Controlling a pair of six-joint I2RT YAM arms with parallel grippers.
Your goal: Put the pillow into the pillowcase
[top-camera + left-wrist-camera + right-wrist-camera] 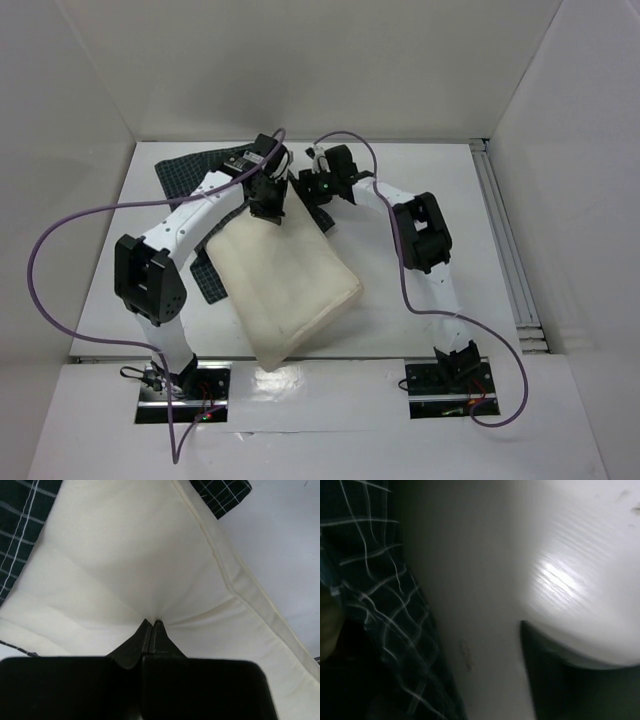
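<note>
— What fills most of the overhead view?
— The white table (pixel 420 200), closed in by white panels. The pillow (pixel 290 285) lies slantwise across its middle. One corner points toward the near edge between the two arm bases, and the far end sits under the wrists.
— And the pillowcase?
— The pillowcase (pixel 190 172) lies flat beneath the pillow's far end. Its checked cloth shows beyond the pillow at the far left, in a strip along the pillow's left side, and in a small patch by the far right corner. The pillow rests on top of it, not inside it.
— How do the arms stand?
— Both reach to the pillow's far end. The left gripper (pixel 268 208) is down on the pillow's far edge. The right gripper (pixel 316 192) sits just beside it, over the dark cloth at that far right corner.
— Are the hands closed?
— In the left wrist view the left fingers (pixel 142 637) are pressed together on a pinch of cream fabric, with creases fanning out from the tips. The right wrist view is blurred, showing checked cloth on the left and bare table beside it. The right gripper is apart.
— Anything smaller?
— A purple cable (pixel 33 265) loops off each arm.
</note>
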